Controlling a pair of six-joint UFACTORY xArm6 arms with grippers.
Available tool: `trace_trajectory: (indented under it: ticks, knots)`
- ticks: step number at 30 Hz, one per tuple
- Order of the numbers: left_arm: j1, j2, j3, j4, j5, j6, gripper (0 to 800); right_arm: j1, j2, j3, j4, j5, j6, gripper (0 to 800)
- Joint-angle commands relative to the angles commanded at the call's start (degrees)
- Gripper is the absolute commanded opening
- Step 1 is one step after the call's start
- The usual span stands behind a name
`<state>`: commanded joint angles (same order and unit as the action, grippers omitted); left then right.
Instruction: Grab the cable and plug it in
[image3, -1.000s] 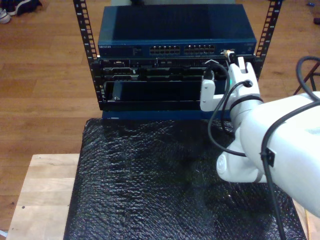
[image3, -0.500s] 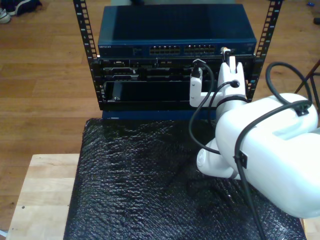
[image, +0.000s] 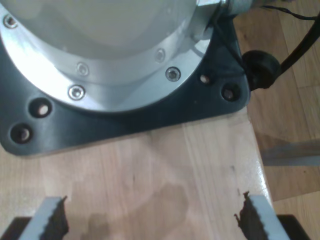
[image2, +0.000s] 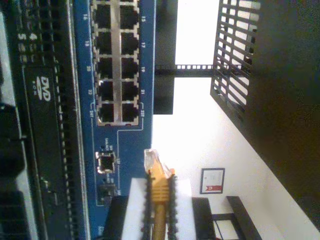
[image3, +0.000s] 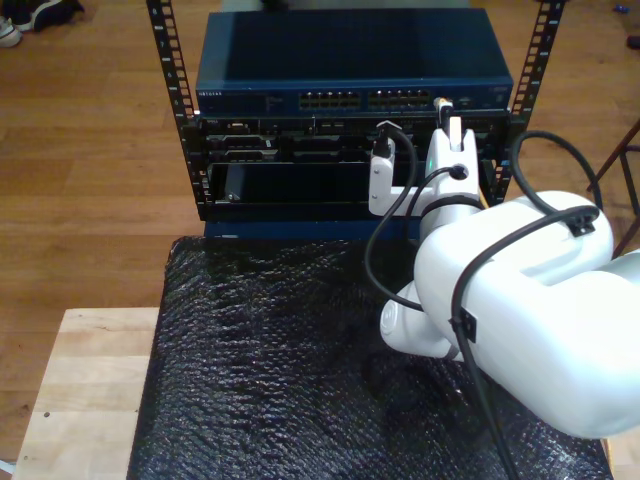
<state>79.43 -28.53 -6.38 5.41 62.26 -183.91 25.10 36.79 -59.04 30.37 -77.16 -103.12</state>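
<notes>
The cable is yellow-orange with a clear plug at its tip. My second gripper is shut on it just behind the plug. The plug hovers a short way off the blue switch, close to a single small port below the two rows of ports. In the exterior view my second gripper holds the plug up to the switch face, at the right end of the port rows. My first gripper is open above bare wood, its fingers wide apart.
The switch sits on top of a black rack with more units below. A black bubble mat covers the wooden table. Black arm cables loop in front of the rack. An arm's round base on a dark plate stands ahead of my first gripper.
My second arm has swung toward the exterior view's left, carrying the plug leftward along the switch front. Its gripper stays shut on the cable.
</notes>
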Motion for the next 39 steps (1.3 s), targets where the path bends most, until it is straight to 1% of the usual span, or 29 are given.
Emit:
trace_trajectory:
  ticks: [4, 26, 39]
  knots:
    - [0.0, 0.0, 0.0, 0.0, 0.0, 0.1, 800, 0.1, 0.6, -0.6, 0.0, 0.0, 1.8, 0]
    - [0.0, 0.0, -0.1, 0.0, 0.0, 0.0, 800, -0.1, 4.1, -5.4, -0.2, 0.3, 2.4, 0]
    - [0.0, 0.0, -0.1, 0.0, 0.0, 0.0, 800, -0.2, 4.7, -6.2, -0.3, 0.4, 2.5, 0]
